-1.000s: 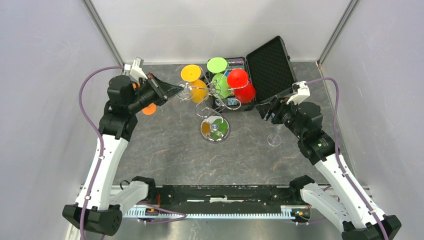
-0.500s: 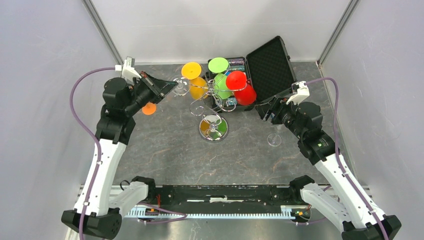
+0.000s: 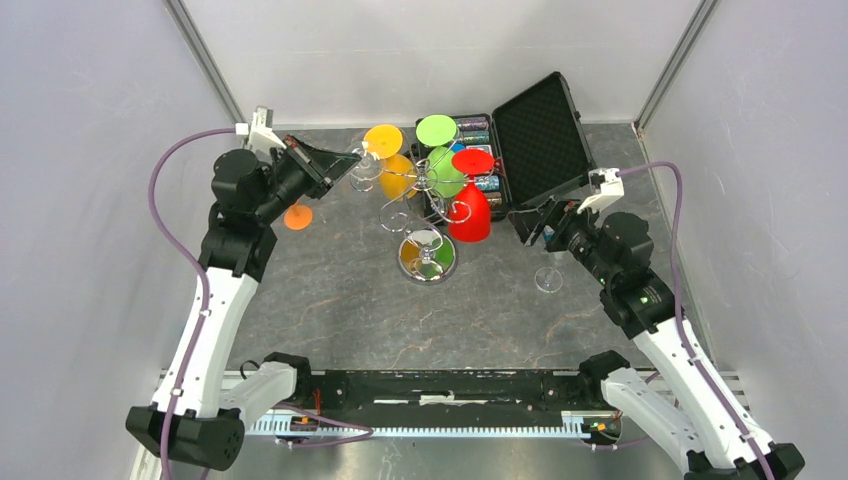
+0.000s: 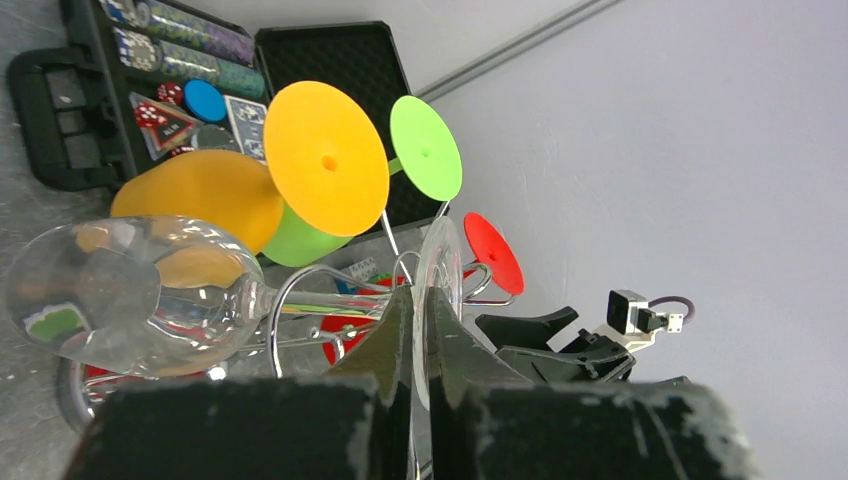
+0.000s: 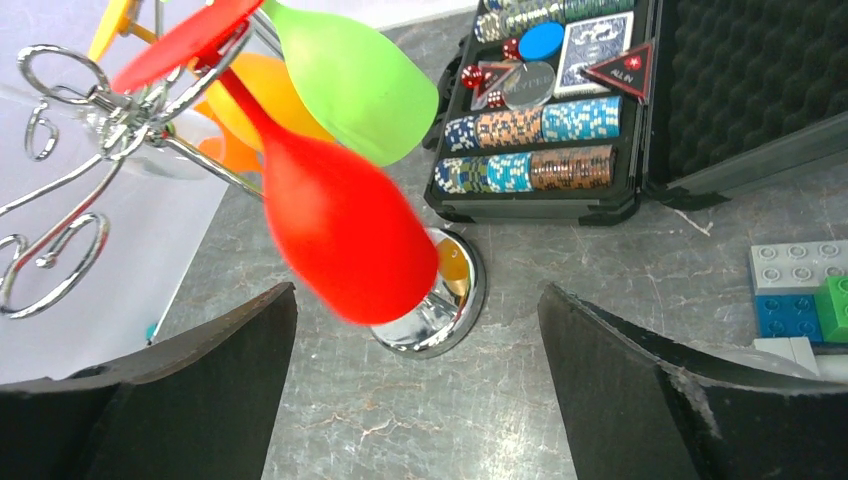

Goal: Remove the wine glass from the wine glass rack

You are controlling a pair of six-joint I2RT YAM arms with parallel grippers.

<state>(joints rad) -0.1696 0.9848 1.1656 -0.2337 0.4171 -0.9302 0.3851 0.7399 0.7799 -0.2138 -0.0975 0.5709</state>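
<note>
A clear wine glass (image 4: 130, 300) hangs upside down, its stem crossing a wire loop of the chrome wine glass rack (image 3: 428, 258). My left gripper (image 4: 422, 292) is shut on the rim of its foot, at the rack's left side (image 3: 352, 165). On the rack also hang a yellow glass (image 3: 397, 175), a green glass (image 3: 445, 170) and a red glass (image 3: 468, 215), the red one tilted and blurred. My right gripper (image 3: 522, 222) stands wide open to the right of the rack, with the red glass (image 5: 340, 230) and the mirrored base (image 5: 455, 300) ahead of its fingers and nothing between them.
An open black case (image 3: 535, 125) with poker chips (image 5: 520, 150) sits behind the rack. Another clear glass (image 3: 548, 278) stands on the table under my right arm. Toy bricks (image 5: 800, 290) lie to the right. An orange glass stands below my left wrist.
My left gripper has pulled the clear glass a little back. The right jaws have opened wider. The red glass's bowl has swung down toward the front.
</note>
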